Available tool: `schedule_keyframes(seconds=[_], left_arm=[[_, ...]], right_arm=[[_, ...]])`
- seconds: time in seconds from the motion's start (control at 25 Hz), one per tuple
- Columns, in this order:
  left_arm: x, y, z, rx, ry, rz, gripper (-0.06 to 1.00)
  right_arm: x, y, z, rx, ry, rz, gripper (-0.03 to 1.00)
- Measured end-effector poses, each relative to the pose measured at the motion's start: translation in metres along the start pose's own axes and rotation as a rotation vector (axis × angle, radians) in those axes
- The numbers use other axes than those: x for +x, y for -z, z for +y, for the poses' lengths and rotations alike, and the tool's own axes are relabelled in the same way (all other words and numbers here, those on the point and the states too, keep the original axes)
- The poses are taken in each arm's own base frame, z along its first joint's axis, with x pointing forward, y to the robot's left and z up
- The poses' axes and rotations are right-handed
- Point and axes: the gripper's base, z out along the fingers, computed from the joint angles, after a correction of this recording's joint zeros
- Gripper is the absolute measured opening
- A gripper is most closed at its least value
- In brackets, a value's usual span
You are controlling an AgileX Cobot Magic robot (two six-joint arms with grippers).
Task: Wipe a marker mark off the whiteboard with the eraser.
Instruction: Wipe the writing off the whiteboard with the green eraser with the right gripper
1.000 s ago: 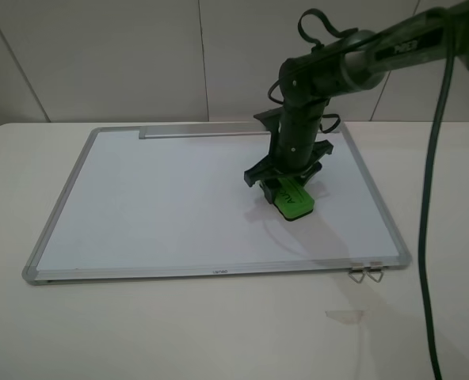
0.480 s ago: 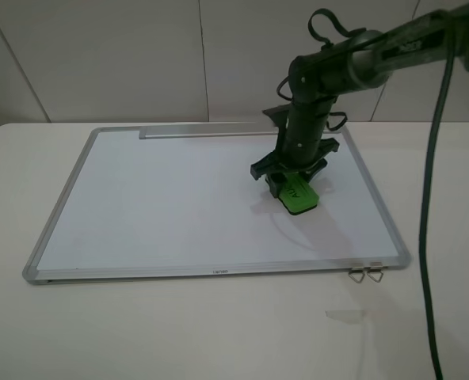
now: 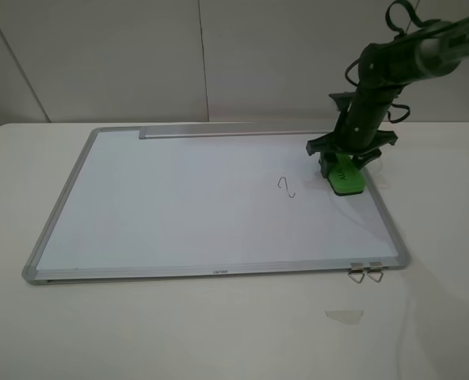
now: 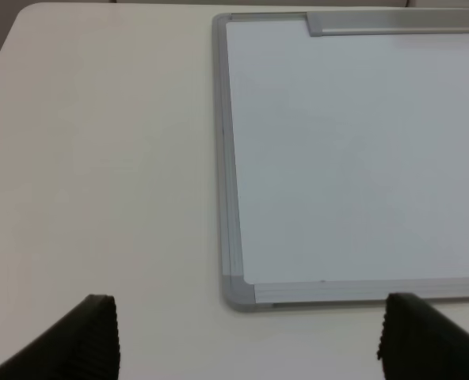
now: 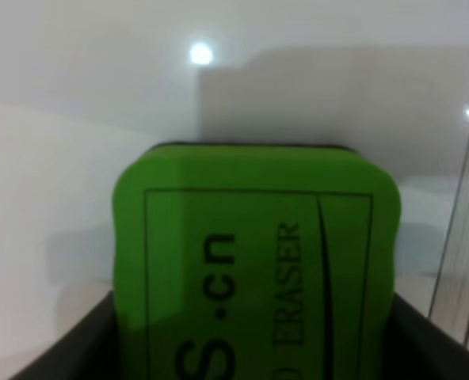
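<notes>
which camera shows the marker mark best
The exterior high view: the marker mark shows whole, a thin squiggle on the whiteboard left of the eraser. The left wrist view shows only unmarked board; the right wrist view, mostly the eraser.

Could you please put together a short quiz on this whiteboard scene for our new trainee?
1. True or false: the marker mark has been wiped off the whiteboard.
2. In the high view, the eraser, gripped by the right end effector, is where relative to the mark? A) to its left B) to its right C) on top of it
3. Fill in: the left end effector has its jaws ____.
Key: 1 false; 2 B; 3 open.
</notes>
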Motion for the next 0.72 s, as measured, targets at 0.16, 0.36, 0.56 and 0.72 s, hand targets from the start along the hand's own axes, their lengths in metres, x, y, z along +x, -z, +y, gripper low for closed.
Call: schedule_keyframes(seconds=[0.16,0.36,0.56,0.72], left_arm=[[0.000,0.000,0.000,0.000,0.000,0.000,0.69],[0.000,0.000,0.000,0.000,0.000,0.000,0.69],[0.000,0.000,0.000,0.000,0.000,0.000,0.69],[0.000,0.000,0.000,0.000,0.000,0.000,0.69]], right_arm=[[0.001,0.001,0.023,-0.009,0.046,-0.002,0.59],[0.008,0.004,0.078,-0.024,0.173,-0.007,0.59],[0.027,0.008,0.147,-0.042,0.335,-0.012,0.59],[0.047,0.012,0.194,-0.052,0.453,-0.021,0.59]])
